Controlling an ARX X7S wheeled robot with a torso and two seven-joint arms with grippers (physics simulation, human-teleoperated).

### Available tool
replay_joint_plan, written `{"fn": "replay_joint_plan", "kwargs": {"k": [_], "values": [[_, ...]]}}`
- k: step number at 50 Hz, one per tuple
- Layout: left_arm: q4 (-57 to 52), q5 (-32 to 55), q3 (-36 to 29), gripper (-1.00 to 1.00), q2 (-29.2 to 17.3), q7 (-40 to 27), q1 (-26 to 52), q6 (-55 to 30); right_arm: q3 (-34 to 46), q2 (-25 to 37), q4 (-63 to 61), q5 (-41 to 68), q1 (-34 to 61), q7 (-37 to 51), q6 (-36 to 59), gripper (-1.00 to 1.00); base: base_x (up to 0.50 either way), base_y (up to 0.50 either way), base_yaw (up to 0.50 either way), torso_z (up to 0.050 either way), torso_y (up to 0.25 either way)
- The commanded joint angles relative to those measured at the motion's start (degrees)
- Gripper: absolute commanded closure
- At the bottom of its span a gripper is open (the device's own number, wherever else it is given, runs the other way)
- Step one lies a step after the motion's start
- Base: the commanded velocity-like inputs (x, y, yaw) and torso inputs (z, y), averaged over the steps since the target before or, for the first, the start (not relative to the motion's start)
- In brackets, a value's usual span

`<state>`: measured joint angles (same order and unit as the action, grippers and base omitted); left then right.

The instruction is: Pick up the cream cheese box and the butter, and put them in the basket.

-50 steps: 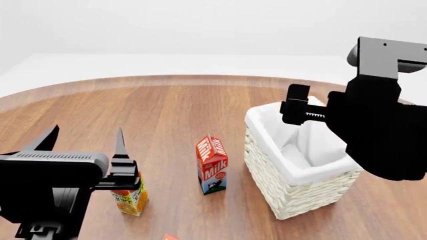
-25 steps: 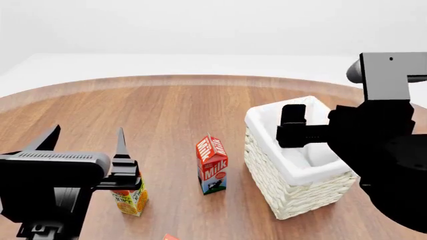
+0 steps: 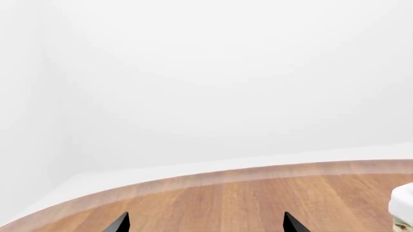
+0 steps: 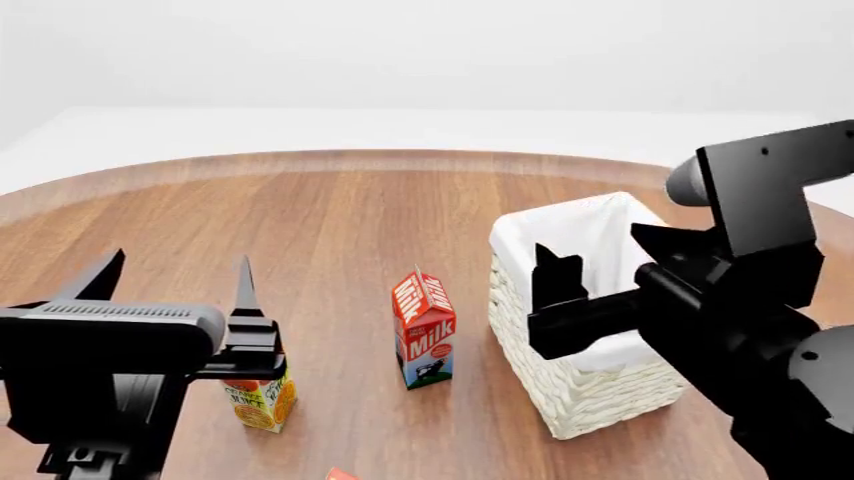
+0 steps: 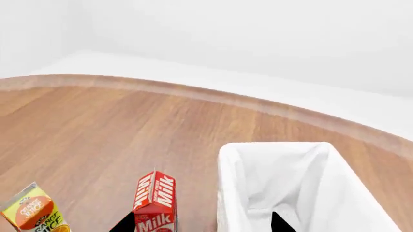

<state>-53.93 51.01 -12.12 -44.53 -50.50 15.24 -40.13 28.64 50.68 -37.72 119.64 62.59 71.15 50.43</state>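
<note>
The white wicker basket (image 4: 594,400) with its cloth liner stands at the right in the head view. It also shows in the right wrist view (image 5: 232,183). My right gripper (image 4: 601,265) hovers over the basket's near-left rim, open and empty, and its tips show in the right wrist view (image 5: 201,223). My left gripper (image 4: 174,285) is open and empty at the near left, above the orange juice carton (image 4: 263,402). A red-orange corner (image 4: 340,474) peeks in at the bottom edge, and I cannot tell what it is. The cream cheese box is out of view.
A red-and-white milk carton (image 4: 424,330) stands between the juice carton and the basket. It also shows in the right wrist view (image 5: 154,203), as does the juice carton (image 5: 34,212). The round wooden table's (image 4: 347,210) edge curves across the back. The left wrist view (image 3: 204,224) shows wood and a white wall.
My right arm has come down and swung left and nearer, so the gripper now covers the basket's near-left rim. The left arm and the cartons have not moved.
</note>
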Motion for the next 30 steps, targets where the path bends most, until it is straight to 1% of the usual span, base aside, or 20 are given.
{"fn": "replay_joint_plan", "kwargs": {"k": [1, 16, 30], "values": [[0.16, -0.08, -0.44, -1.0, -0.01, -0.09, 0.21, 0.07, -0.58, 0.62, -3.37, 2.09, 0.55, -3.47, 1.45, -1.0, 0.0, 0.0, 0.0, 0.0, 0.0], [0.13, 0.34, -0.28, -1.0, -0.43, -0.22, 0.09, 0.48, 0.98, -0.63, -7.23, 4.29, 2.53, -5.48, 4.08, -1.0, 0.0, 0.0, 0.0, 0.0, 0.0], [-0.01, 0.75, -0.29, -1.0, -0.76, -0.63, 0.26, 0.51, 2.93, -1.98, -11.32, 6.83, 4.14, -4.32, 4.55, -1.0, 0.0, 0.0, 0.0, 0.0, 0.0]]}}
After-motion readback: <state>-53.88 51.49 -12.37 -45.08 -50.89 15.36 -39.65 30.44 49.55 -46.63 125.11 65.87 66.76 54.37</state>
